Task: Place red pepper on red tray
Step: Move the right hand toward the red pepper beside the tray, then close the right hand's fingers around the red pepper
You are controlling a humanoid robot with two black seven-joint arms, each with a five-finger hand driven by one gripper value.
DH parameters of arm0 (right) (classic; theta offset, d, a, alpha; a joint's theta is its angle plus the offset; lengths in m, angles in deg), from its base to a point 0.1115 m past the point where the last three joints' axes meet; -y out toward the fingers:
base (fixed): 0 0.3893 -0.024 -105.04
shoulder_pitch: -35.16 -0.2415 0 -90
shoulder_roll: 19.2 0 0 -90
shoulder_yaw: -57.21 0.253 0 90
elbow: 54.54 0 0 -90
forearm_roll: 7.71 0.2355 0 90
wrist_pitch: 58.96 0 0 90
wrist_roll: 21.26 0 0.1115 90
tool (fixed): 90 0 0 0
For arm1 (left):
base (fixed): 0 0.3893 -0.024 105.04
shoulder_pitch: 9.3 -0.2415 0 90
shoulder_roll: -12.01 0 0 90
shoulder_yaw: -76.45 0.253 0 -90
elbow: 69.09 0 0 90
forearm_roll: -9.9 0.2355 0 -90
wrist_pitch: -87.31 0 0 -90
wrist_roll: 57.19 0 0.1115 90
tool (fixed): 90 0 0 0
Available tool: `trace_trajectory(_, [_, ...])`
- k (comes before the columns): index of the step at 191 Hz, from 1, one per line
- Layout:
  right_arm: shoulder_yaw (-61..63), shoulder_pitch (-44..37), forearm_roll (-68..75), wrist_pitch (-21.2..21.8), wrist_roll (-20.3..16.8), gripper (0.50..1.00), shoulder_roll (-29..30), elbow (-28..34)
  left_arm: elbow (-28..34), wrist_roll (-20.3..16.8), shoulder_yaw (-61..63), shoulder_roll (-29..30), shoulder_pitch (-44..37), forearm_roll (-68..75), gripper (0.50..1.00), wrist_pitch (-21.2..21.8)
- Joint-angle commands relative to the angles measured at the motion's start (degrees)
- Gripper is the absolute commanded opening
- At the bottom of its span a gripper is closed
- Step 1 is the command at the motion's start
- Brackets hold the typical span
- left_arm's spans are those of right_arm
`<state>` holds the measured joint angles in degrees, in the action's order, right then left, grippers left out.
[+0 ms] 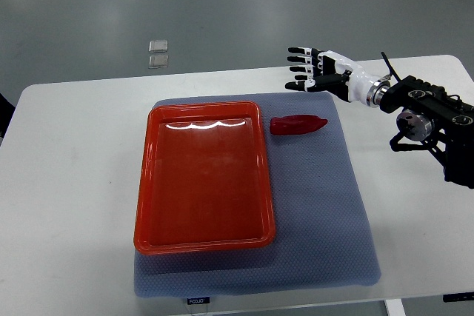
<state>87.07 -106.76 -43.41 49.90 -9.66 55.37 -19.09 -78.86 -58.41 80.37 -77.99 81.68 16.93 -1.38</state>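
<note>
Your right arm (433, 120) comes in from the right edge, black links and joints stacked over the table's (67, 183) right side, forearm angled up and to the left toward the far edge of the mat (326, 205). The right hand (317, 72) sits at the end of a white wrist, held out flat, palm side hard to read from up here, fingers (300, 69) stretched straight and pointing left. You've got it open, fingers fanned slightly apart with black tips showing, nothing in it and nothing touching it. It hovers over the mat's far right corner, past the pepper (298, 124). The pepper lies on its side on the mat, just right of the tray's (145, 183) far right corner, close beside the rim but clear of it, its pointed end aimed right. Hand and pepper are apart, the hand on the far side of the pepper and a bit to its right. The tray lies lengthwise on the mat's left half, with only a glare streak near its far rim. Beyond the table, on the grey floor, two small square plates (158, 53) sit one behind the other.
</note>
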Motion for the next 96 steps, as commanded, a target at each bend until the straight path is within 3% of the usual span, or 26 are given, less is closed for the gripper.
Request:
trace_trajectory(1, [0.0, -0.8, -5.6, -0.4, 0.0, 0.915, 0.0, 0.1, 0.0, 0.0, -0.1, 0.0, 0.0, 0.0, 1.000, 0.0])
trace_trajectory(37, [-6.5, -5.4, -24.8, -0.6, 0.0, 0.913, 0.6, 0.2, 0.0, 0.0, -0.1, 0.0, 0.0, 0.0, 1.000, 0.0])
trace_trajectory(96, [-21.9, -11.1, -30.8, -5.2, 0.0, 0.907, 0.8, 0.1, 0.0, 0.0, -0.1, 0.0, 0.0, 0.0, 1.000, 0.0])
